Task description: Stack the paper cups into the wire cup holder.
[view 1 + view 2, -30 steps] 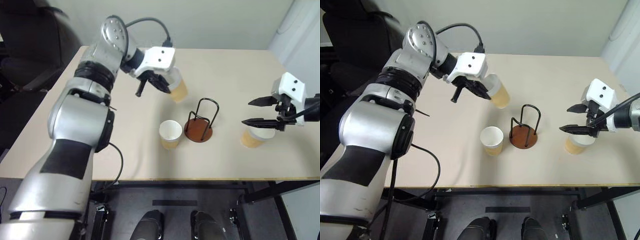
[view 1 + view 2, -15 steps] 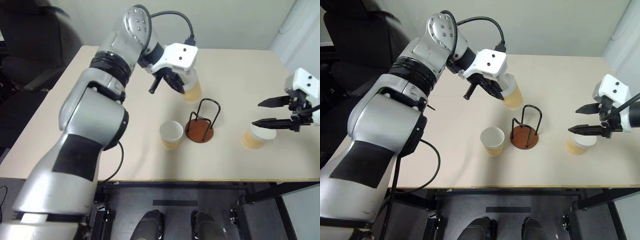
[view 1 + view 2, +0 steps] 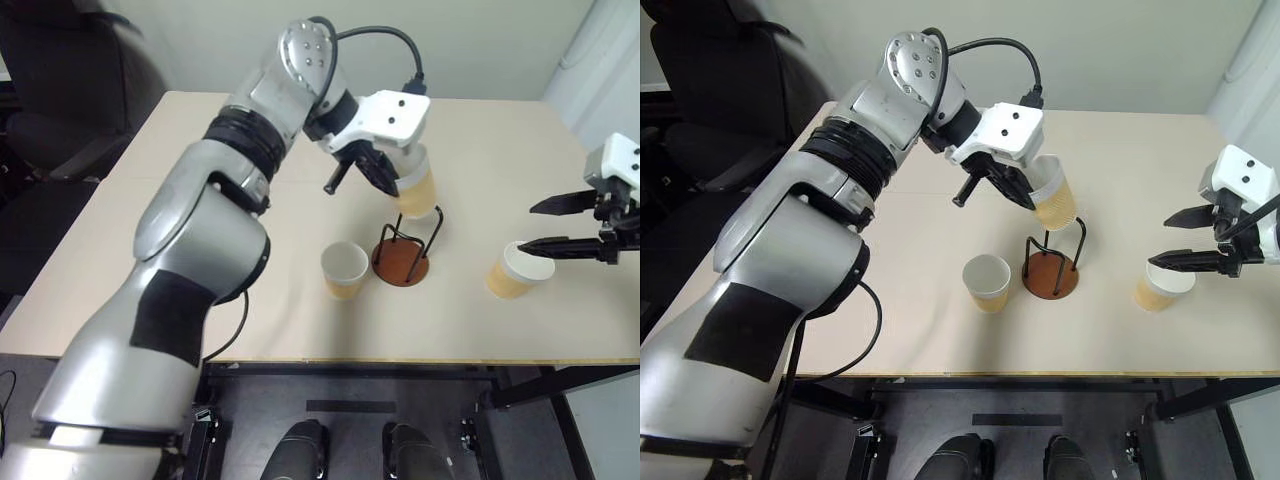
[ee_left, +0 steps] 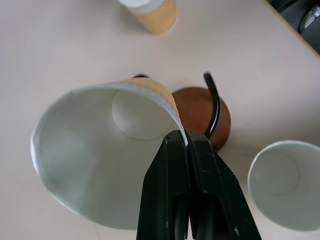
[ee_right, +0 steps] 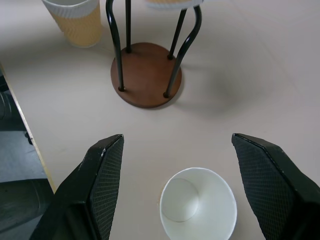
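Left claw (image 4: 187, 145): clamped on cup rim.
Held cup (image 3: 417, 190): tilted, base down over wire holder (image 3: 400, 262).
Right claw (image 5: 177, 190): spread wide, above upright cup (image 5: 198, 205).

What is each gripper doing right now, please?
Left gripper: shut on a paper cup above the wire cup holder.
Right gripper: open, holding nothing.

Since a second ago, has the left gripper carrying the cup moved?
Yes. The left gripper carried its paper cup rightward across the table, ending directly above the wire cup holder.
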### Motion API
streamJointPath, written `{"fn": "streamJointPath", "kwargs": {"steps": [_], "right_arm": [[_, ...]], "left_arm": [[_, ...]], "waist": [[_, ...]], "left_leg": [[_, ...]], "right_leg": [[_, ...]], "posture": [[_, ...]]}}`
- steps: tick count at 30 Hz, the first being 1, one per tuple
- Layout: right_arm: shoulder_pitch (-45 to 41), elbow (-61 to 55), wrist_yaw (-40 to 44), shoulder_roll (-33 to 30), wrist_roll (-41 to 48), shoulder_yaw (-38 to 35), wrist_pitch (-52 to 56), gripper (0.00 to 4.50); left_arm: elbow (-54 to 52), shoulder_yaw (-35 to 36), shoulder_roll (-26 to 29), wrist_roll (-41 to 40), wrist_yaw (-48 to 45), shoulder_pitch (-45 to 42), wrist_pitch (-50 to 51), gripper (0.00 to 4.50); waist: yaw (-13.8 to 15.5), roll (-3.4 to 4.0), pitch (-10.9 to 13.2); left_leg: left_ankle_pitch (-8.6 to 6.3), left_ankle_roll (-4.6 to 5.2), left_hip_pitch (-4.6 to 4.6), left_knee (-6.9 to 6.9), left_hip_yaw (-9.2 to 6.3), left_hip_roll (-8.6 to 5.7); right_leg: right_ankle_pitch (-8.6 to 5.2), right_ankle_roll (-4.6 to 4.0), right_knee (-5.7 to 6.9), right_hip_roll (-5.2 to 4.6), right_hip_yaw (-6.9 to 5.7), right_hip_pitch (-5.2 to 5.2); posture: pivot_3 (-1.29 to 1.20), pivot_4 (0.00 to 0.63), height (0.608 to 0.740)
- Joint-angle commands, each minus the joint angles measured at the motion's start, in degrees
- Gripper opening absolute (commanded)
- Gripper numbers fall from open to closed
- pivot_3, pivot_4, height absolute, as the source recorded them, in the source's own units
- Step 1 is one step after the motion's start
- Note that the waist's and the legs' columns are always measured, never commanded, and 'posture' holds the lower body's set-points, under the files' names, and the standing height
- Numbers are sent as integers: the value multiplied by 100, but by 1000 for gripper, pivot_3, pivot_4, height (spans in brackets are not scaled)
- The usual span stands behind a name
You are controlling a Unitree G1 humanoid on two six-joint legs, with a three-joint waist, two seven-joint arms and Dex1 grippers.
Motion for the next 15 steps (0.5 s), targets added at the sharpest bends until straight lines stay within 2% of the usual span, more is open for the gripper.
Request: {"fn": "streamJointPath", "kwargs": {"steps": [1,9,15], "right_arm": [[10,-134,-25,-158,76,-315,35,3493],[84,-206,-95,-158,94,-394,64,3493],[145,-266,-148,-143,124,-419,68,3493]], "left_arm": [[-293,-296,55,-371,-179,-226,23,13],[-348,-818,95,-574,-179,-166,-137,13],[-120,-733,-35,-263,-179,-146,-381,13]], "waist": [[-1,-1,0],[0,0,0],[4,0,0]], "left_leg": [[0,0,0,1,1,-2],[1,3,2,15,0,-1],[0,7,2,25,-1,-1]], "right_leg": [[0,0,0,2,-3,2],[3,7,1,2,-3,9],[5,11,0,0,-4,16]], "posture": [[0,150,740],[0,150,740],[0,150,740]]}}
